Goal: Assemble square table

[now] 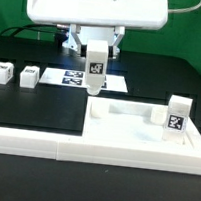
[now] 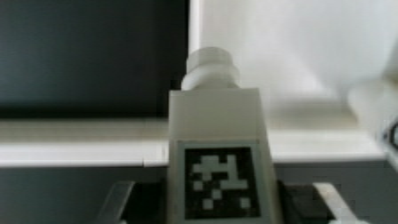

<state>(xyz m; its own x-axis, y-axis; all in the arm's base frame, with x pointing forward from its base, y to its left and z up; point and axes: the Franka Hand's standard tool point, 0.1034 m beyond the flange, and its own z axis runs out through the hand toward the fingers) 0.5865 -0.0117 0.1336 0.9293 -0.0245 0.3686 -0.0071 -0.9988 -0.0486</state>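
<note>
My gripper [image 1: 96, 60] is shut on a white block leg [image 1: 95, 70] with a black-white tag and holds it upright above the table, over the white tabletop's left edge. In the wrist view the leg [image 2: 217, 150] fills the middle, its round screw end [image 2: 210, 70] pointing away, with the gripper [image 2: 222, 205] closed on both its sides. The white square tabletop [image 1: 126, 121] lies at the exterior view's right. One tagged leg [image 1: 175, 115] stands upright on its right part. Two more legs [image 1: 3, 73] [image 1: 30, 76] sit on the black table at the left.
The marker board [image 1: 73, 79] lies flat behind the held leg. A long white L-shaped rail [image 1: 34, 140] runs along the front and bounds the tabletop; it also shows in the wrist view [image 2: 71, 140]. The robot's white base stands at the back.
</note>
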